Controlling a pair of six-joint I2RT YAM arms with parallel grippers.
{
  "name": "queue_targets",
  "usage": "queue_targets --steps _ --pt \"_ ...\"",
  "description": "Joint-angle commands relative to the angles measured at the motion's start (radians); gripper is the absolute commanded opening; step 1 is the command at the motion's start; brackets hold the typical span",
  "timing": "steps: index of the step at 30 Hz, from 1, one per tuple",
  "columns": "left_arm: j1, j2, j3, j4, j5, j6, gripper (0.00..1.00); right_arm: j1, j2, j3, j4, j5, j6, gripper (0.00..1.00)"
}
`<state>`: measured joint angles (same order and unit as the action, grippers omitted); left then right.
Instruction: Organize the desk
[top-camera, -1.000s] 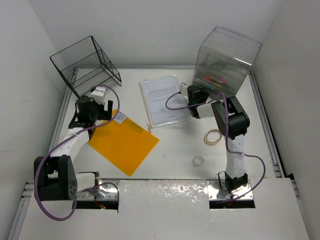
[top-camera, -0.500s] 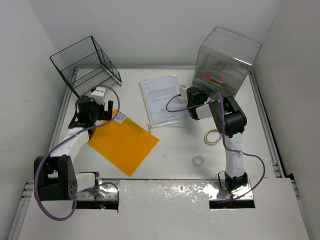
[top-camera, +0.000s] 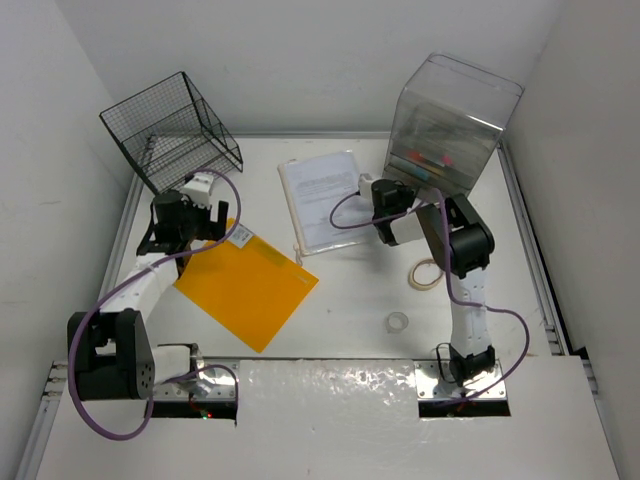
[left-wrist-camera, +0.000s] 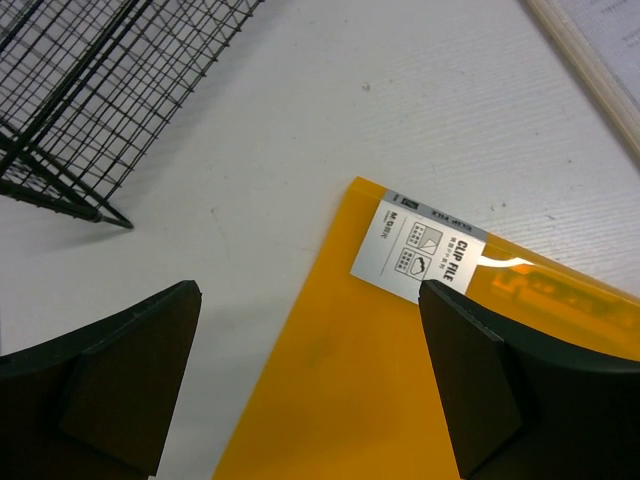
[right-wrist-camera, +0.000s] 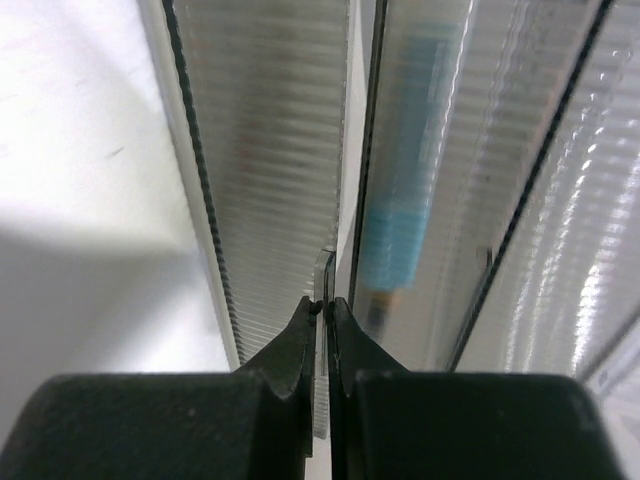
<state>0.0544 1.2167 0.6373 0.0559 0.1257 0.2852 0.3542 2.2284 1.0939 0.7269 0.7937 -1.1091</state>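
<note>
Desk (top-camera: 350, 290), white and edged with thin silver rails, lies under everything we see, from the arm bases at the near edge to the far wall. A black wire rack (top-camera: 175, 130) sits tilted at its far left corner. A clear plastic drawer box (top-camera: 450, 120) stands at the far right corner, with coloured items inside that are too blurred for us to name. Between the two lies a printed paper stack (top-camera: 322, 195).

An orange clip file (top-camera: 245, 290) lies flat left of centre, turned cornerwise. A cream tape roll (top-camera: 428, 273) rests near the right arm, and a small clear tape roll (top-camera: 398, 323) sits closer to the bases.

We find the left claw (top-camera: 212, 215) over the far corner of the clip file with its jaws wide apart and nothing between them. In its wrist view the file's white label (left-wrist-camera: 420, 250) shows between the two fingers (left-wrist-camera: 130, 380), with the foot of the rack just beside. The fingers do not touch the file.

We see the right claw (top-camera: 397, 185) at the front of the drawer box. Its wrist view shows the tips (right-wrist-camera: 322, 305) pinched closed on a thin clear tab (right-wrist-camera: 324, 270) of the ribbed front, with a blurred blue shape (right-wrist-camera: 395, 230) behind the plastic.
</note>
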Motion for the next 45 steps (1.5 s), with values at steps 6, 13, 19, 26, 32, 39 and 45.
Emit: queue_targets --steps 6,13,19,26,32,39,45 --pt "0.01 0.003 0.056 -0.024 0.091 0.014 0.89 0.143 -0.148 -0.141 -0.031 0.018 0.129 0.0" --pt "0.01 0.001 0.061 -0.042 0.114 0.019 0.89 0.219 -0.225 -0.189 -0.205 0.053 0.284 0.0" --pt "0.01 0.003 0.059 -0.042 0.124 0.02 0.89 0.233 -0.305 -0.152 -0.372 0.03 0.431 0.43" --pt "0.01 0.006 0.059 -0.047 0.126 0.025 0.89 0.235 -0.623 -0.14 -0.717 -0.192 0.899 0.78" --pt "0.012 0.006 0.061 -0.05 0.132 0.026 0.89 0.236 -0.763 -0.158 -1.148 -0.644 1.283 0.77" --pt "0.01 0.014 0.062 -0.053 0.147 0.025 0.89 0.238 -0.943 -0.428 -1.27 -0.729 1.473 0.73" --pt "0.01 0.014 0.068 -0.054 0.155 0.025 0.89 0.238 -1.139 -0.552 -1.271 -0.686 1.6 0.67"
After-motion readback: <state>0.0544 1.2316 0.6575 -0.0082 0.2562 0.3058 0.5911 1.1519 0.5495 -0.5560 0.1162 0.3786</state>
